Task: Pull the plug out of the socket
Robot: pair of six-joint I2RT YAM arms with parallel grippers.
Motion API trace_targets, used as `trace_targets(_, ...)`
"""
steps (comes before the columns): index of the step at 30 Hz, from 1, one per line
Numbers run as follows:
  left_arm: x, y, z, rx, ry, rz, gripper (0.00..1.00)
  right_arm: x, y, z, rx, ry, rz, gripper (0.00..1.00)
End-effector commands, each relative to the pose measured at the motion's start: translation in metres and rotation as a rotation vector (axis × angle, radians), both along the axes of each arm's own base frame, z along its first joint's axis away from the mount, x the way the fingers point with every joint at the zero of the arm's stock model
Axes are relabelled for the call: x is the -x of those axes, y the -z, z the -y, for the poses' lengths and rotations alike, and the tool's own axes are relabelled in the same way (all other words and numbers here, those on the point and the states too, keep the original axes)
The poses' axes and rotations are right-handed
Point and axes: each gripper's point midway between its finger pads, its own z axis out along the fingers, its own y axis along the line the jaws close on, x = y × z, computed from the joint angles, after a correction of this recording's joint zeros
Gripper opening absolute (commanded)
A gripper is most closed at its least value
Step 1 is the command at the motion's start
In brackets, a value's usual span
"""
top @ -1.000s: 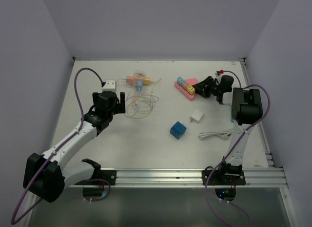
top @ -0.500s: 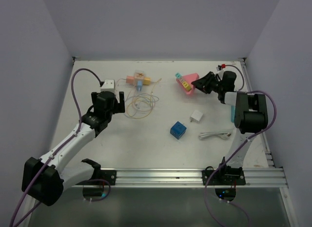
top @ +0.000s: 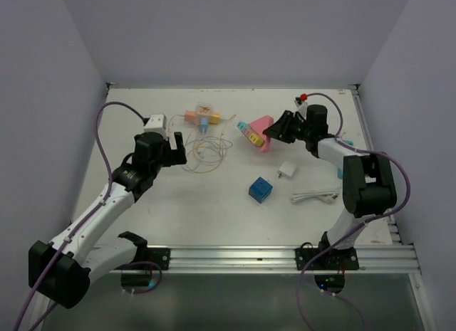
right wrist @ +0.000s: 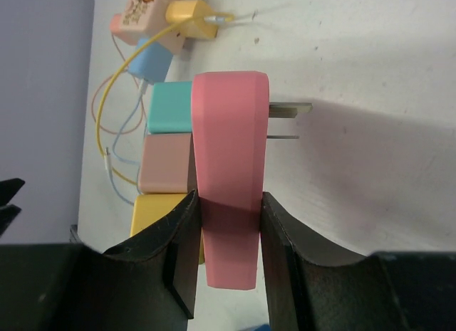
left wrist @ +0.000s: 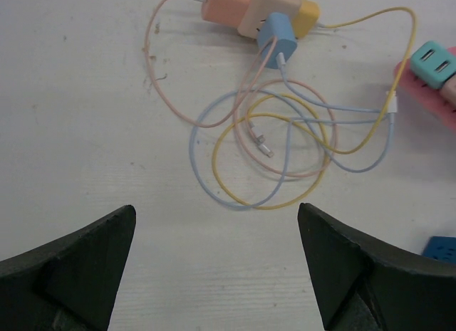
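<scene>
Three small things lie nearest on the table [top: 214,217]: a silver cable [top: 313,197], a blue cube [top: 260,189] and a white charger [top: 287,169]. Farther back, the left gripper [left wrist: 214,235] hangs spread wide just short of a loose coil of wires [left wrist: 285,142], while the right gripper [right wrist: 228,235] is clamped on the pink socket [right wrist: 229,153], which has teal, pink and yellow plugs [right wrist: 165,160] seated along one side and two metal prongs jutting from the other. Farthest back, the coil's wires run into a cluster of pastel chargers [top: 201,117].
</scene>
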Motion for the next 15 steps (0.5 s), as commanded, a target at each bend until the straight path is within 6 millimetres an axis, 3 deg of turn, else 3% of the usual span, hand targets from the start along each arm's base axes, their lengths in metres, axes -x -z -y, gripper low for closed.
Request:
trace_targets(1, 0.005, -0.035, 0.031, 0.221, 0.055, 0.007, 1.0, 0.014, -0.045, -0.012, 0.021, -0.012, 0.138, 0.0)
trace_targets(6, 0.01, -0.052, 0.067, 0.356, 0.106, -0.055, 0.99, 0.036, -0.059, -0.025, 0.033, 0.009, 0.171, 0.0)
trace_targets(7, 0.008, -0.062, 0.074, 0.374, 0.111, -0.039, 1.0, 0.042, -0.064, -0.026, 0.019, 0.014, 0.174, 0.0)
trace_targets(11, 0.02, -0.079, 0.121, 0.39, 0.217, -0.045, 1.0, 0.059, -0.074, -0.033, 0.009, 0.009, 0.182, 0.0)
trace_targets(15, 0.024, -0.078, 0.15, 0.481, 0.234, -0.104, 1.0, 0.076, -0.081, -0.04, 0.027, 0.014, 0.208, 0.0)
